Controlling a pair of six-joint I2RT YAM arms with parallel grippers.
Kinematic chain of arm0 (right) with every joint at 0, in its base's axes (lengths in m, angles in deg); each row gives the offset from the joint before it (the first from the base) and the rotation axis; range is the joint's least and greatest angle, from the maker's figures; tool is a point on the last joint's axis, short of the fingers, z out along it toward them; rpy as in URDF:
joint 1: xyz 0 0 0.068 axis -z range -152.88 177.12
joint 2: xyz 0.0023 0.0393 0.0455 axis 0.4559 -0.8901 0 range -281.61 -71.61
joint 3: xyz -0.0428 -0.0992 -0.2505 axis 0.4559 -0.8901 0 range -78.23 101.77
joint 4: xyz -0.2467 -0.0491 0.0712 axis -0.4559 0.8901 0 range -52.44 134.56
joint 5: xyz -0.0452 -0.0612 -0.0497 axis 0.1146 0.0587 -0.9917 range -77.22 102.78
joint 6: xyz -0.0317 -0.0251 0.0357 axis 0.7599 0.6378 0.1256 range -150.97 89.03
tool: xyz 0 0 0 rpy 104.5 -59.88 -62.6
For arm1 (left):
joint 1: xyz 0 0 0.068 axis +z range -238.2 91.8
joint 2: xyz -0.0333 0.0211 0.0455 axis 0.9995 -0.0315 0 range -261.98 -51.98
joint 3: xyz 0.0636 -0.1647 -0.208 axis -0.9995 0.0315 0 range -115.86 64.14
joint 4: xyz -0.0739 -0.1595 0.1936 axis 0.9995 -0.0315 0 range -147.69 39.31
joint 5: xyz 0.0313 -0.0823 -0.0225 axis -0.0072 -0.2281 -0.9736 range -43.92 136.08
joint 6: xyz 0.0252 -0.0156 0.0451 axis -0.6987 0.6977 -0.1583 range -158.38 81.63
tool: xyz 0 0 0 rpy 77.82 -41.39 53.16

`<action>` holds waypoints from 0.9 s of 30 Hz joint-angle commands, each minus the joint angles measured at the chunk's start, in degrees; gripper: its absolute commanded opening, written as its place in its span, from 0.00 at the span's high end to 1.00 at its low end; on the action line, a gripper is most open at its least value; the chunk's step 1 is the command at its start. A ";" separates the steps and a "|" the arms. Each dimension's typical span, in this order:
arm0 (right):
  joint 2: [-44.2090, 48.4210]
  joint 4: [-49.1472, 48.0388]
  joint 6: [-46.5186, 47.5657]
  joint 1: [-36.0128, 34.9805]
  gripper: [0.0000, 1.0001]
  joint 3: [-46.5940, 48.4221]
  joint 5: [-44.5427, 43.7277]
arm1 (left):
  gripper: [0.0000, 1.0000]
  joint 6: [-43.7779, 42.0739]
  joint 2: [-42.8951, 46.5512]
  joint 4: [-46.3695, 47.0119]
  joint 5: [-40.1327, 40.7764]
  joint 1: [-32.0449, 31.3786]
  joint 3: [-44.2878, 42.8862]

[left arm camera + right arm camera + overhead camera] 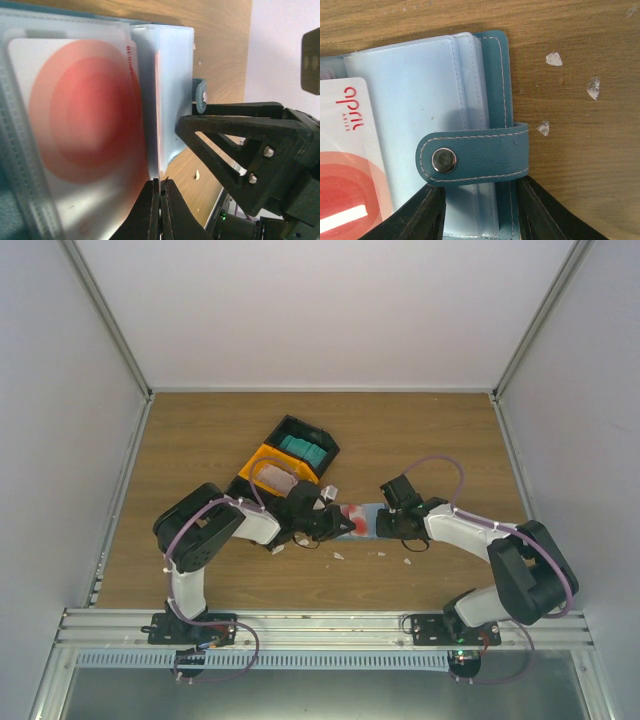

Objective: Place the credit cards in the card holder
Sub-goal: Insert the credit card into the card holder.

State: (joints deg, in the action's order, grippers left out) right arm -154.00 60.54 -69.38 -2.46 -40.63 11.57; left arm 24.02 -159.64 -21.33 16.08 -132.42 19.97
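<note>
What matters for my next move is how the card lines up with the sleeve. The card holder (365,521) lies open in the middle of the bench (200,440), with its long axis running left to right and a tool at each end. The left tool (160,192) is the nearer one for the work. It comes in from the left with its fingers pressed together on what looks like a credit card (158,125), seen edge-on as a thin pale line with a reddish tint. That line runs away from the fingertips towards the holder's clear pockets, so I judge the push should go along the card's own plane, to the right.

The right tool (480,200) reaches in from the right with its fingers spread. They straddle the holder's edge just beside the strap tab (480,157). I cannot tell whether it presses down on the holder.

The cover is teal-blue leatherette with pale stitching, and the tab carries a round metal snap (443,160). The pockets are soft, glossy, bluish plastic and likely floppy. One pocket shows a red-ringed card (85,115), stiff and smooth with rounded corners. The bench is wood-grain, with small white scraps (553,59) to the right of the holder. Far and left of it, a black-and-orange bin (330,450) holds teal cards (303,448).
</note>
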 commanded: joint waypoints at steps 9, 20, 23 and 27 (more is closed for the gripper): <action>-2.08 2.15 -1.53 -0.76 0.60 -2.98 0.97 | 1.00 -0.11 -2.27 -0.70 2.83 -0.47 -1.19; -2.09 1.12 -1.51 -0.83 0.61 -3.35 3.47 | 1.00 -0.55 -5.45 1.04 0.73 -0.98 -3.68; -1.84 1.10 -1.57 -0.83 0.61 -3.40 3.71 | 1.00 -0.84 -6.20 0.76 0.03 -1.51 -4.41; -1.59 0.81 -1.96 -0.83 0.61 -3.49 3.87 | 1.00 -0.37 -6.70 0.30 -0.08 -2.53 -4.25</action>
State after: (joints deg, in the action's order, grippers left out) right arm -153.67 59.67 -69.62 -2.51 -41.18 11.66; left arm 24.02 -164.47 -21.28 16.30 -133.47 16.06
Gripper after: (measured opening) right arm 0.391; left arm 0.022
